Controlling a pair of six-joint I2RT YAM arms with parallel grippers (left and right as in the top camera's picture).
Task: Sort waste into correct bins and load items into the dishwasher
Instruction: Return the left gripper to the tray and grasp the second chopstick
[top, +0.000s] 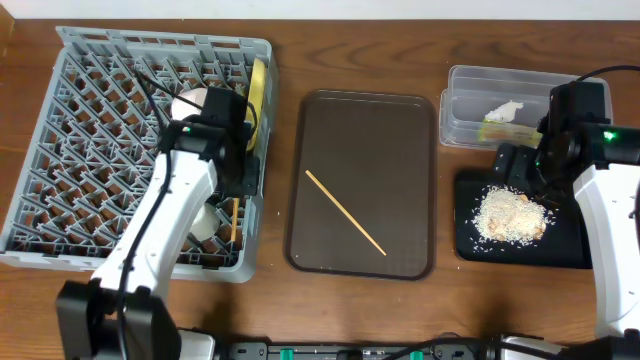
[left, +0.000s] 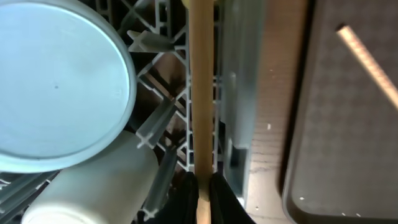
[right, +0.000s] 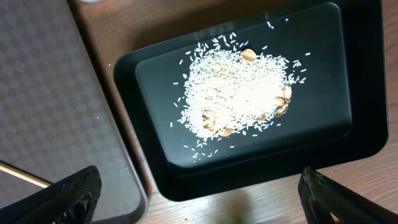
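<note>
left pincer: clamped on one chopstick, held at dish rack edge; to be lowered straight between pegs. second chopstick: lying on brown tray. right pincer: spread wide above black tray

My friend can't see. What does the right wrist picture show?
A pile of beige rice-like food scraps lies in a shallow black rectangular tray. The open right gripper hangs above it, and a dark brown serving tray lies alongside.
</note>
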